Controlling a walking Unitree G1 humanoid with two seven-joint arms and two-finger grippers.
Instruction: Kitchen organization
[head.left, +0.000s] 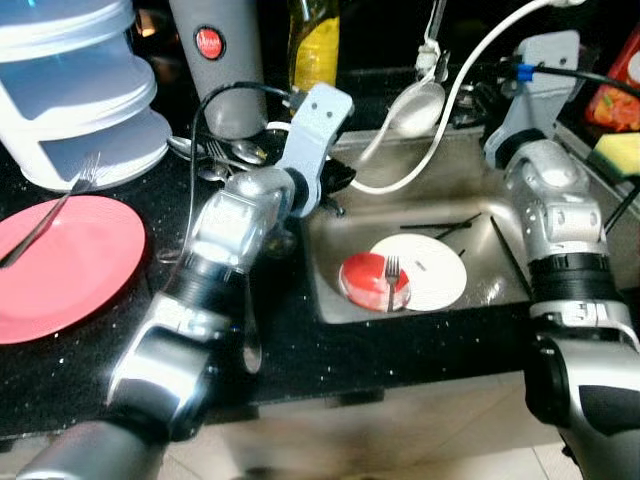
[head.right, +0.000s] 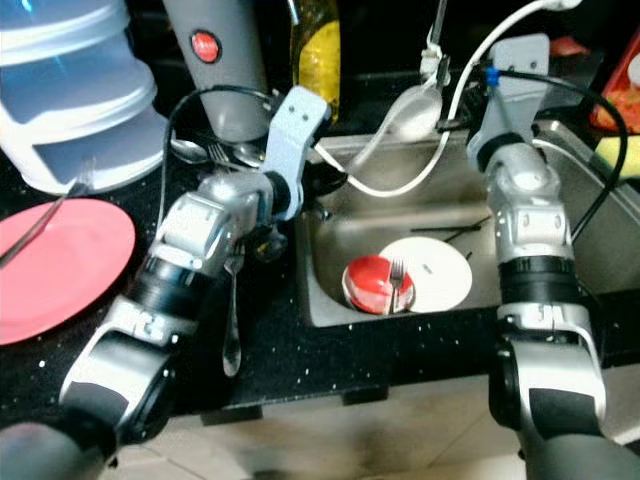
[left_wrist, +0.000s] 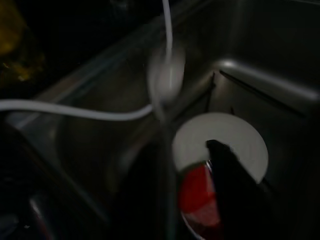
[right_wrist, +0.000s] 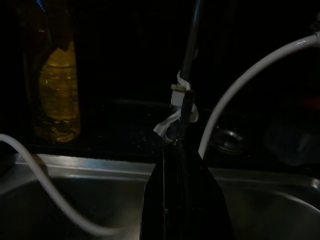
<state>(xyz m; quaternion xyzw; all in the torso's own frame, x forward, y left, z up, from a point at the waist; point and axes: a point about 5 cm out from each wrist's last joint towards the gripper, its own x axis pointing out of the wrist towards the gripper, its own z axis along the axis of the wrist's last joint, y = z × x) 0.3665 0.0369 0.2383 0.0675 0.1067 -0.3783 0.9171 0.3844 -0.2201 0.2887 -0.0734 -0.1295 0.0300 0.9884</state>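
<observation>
I am reaching the left gripper (left_wrist: 200, 200) into the sink (head.left: 345, 225), its fingers spread and empty above the white plate (head.left: 435, 270) and red bowl (head.left: 368, 282) with a fork (head.left: 392, 280); next I judge pulling back up and left over the counter. The right gripper (right_wrist: 182, 200), apparently pinched together, is hanging by the faucet (right_wrist: 187, 65)
</observation>
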